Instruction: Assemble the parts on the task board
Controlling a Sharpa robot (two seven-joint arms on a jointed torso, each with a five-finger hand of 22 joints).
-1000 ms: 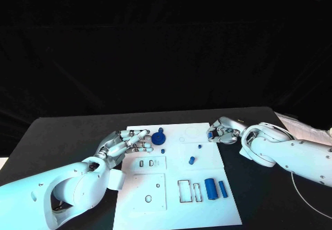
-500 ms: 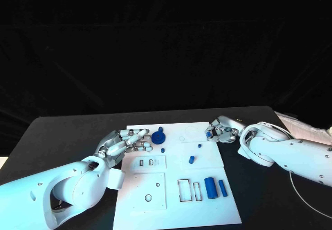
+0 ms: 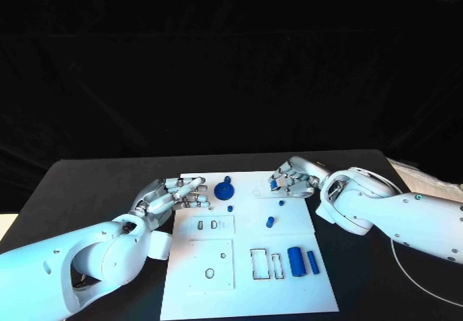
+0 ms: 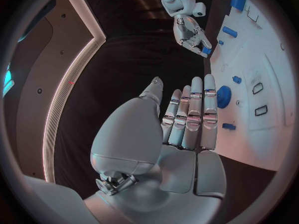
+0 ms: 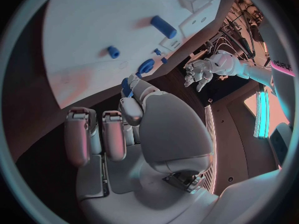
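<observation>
The white task board (image 3: 307, 289) lies mid-table. My right hand (image 3: 292, 179) hovers over its far right corner and pinches a small blue part (image 3: 274, 182); the right wrist view shows that part (image 5: 126, 88) between thumb and finger. My left hand (image 3: 174, 195) hovers over the board's far left edge with straight fingers, holding nothing, just beside a blue round disc (image 3: 224, 192). On the board also lie a small peg (image 3: 229, 208), a small stub (image 3: 281, 201), a capsule (image 3: 270, 221) and two long blocks (image 3: 296, 261). The left wrist view shows the disc (image 4: 224, 96) past my fingertips.
A raised white panel with cut-out slots (image 3: 212, 266) covers the board's near left. An outlined rectangular slot (image 3: 259, 265) sits beside the long blocks. A thin white cable (image 3: 404, 257) runs over the black table at the right, with pale sheets (image 3: 421, 175) behind it.
My right hand has moved left and slightly farther away, from the board's right edge to over its far right corner, still pinching the blue part. The left hand has stayed put.
</observation>
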